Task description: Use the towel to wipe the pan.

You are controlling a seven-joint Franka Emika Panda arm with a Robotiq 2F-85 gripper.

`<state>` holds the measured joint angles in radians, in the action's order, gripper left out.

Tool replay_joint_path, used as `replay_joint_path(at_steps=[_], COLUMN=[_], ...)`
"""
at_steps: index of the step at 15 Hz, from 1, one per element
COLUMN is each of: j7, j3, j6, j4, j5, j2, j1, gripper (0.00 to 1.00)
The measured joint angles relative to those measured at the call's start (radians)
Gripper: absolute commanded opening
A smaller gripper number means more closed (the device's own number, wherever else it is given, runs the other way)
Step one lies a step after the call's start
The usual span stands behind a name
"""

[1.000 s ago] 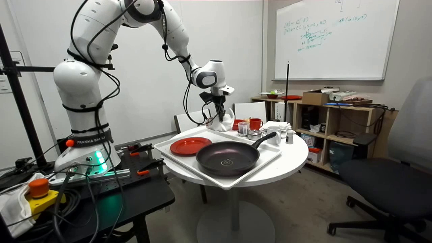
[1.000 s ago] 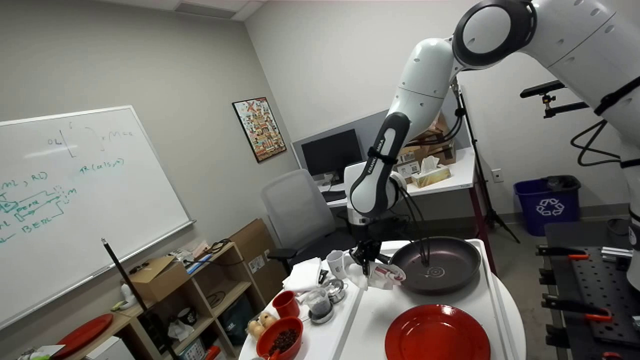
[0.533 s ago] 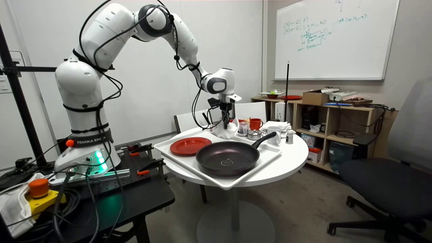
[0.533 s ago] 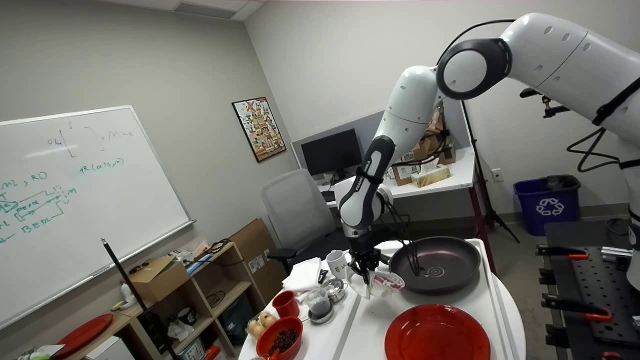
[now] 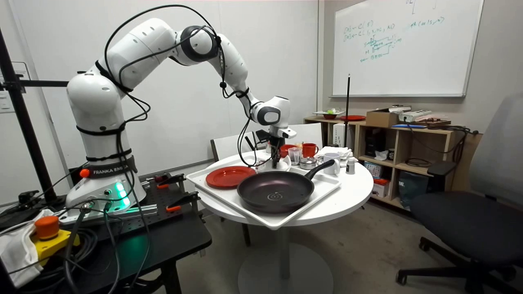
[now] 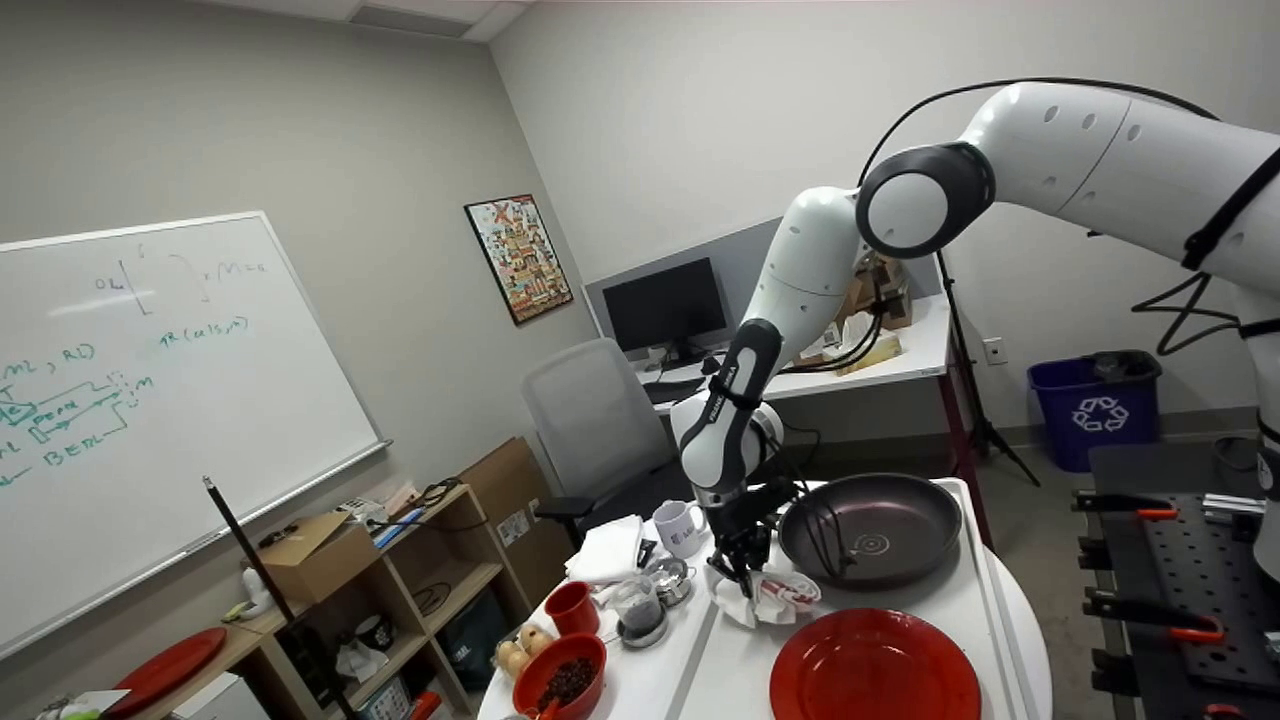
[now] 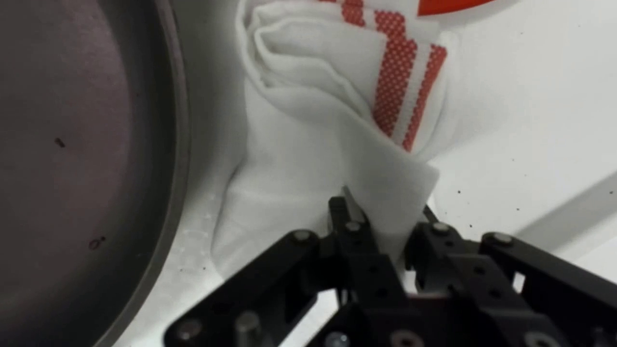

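The black two-finger gripper [image 7: 388, 214], nearly closed, pinches a fold of the white, red-striped cloth towel [image 7: 299, 140]; grasp apparently complete. Towel position: over the white rectangular tray [image 6: 735, 665], just beside the round black frying pan [image 5: 276, 192]. Small marks [image 7: 59, 142] show inside the pan; wiping is probably outstanding.

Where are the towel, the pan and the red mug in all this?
Towel [image 7: 299, 140]: wrist view, on plain white cloth below its folds.
Pan [image 5: 275, 191]: an exterior view, on its inside bottom.
Red mug [image 6: 573, 611]: an exterior view, on its outer side.
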<state>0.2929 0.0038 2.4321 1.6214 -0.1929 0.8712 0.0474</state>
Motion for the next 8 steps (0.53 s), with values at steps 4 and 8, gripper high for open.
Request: replay_joint_path(at_steps=[4,8], j7=[-0.016,-0.064], j3=[0.008,0.018], j6=[-0.003,-0.004], j4=[-0.015,-0.019], j5=[0.000,0.009], j2=[0.042,0.059], j1=[0.001,0.003], gripper=[0.05,0.05])
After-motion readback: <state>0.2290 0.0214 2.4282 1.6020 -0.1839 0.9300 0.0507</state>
